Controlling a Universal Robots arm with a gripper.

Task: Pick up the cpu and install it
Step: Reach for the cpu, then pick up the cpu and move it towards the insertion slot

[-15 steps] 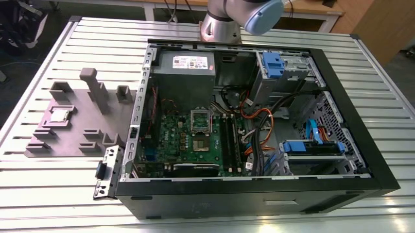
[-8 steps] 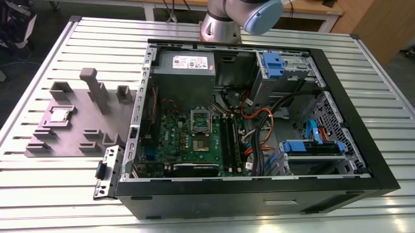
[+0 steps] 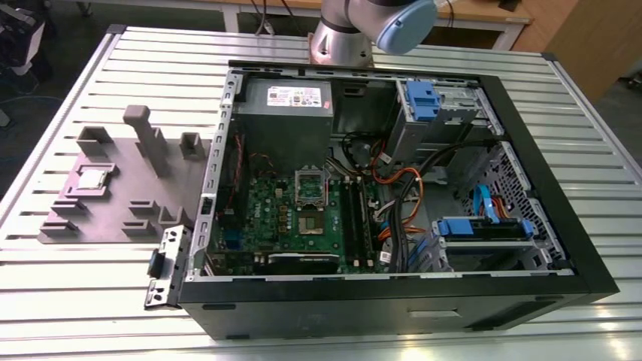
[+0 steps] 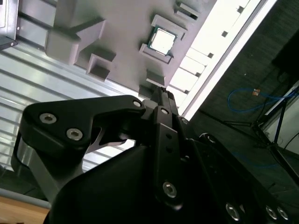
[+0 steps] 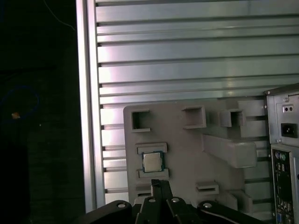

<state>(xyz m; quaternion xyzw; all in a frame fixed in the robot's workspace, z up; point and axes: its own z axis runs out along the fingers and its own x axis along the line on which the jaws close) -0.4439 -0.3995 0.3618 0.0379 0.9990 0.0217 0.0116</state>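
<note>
Exterior view has the cpu (image 3: pixel 92 177) lying in its recess on the grey fixture plate (image 3: pixel 110 226), well apart from the motherboard socket (image 3: pixel 309 185). I judge that neither pick-up nor installing is done. In the first wrist view my claw (image 5: pixel 158 184) hangs near the cpu, tips pressed together and empty. It is some way above the worktop (image 3: pixel 60 301).

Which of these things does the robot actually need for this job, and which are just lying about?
Needed: the chip, the grey holder under it, the socket, the hand.
Lying about: power box, blue drive cages, cables.
</note>
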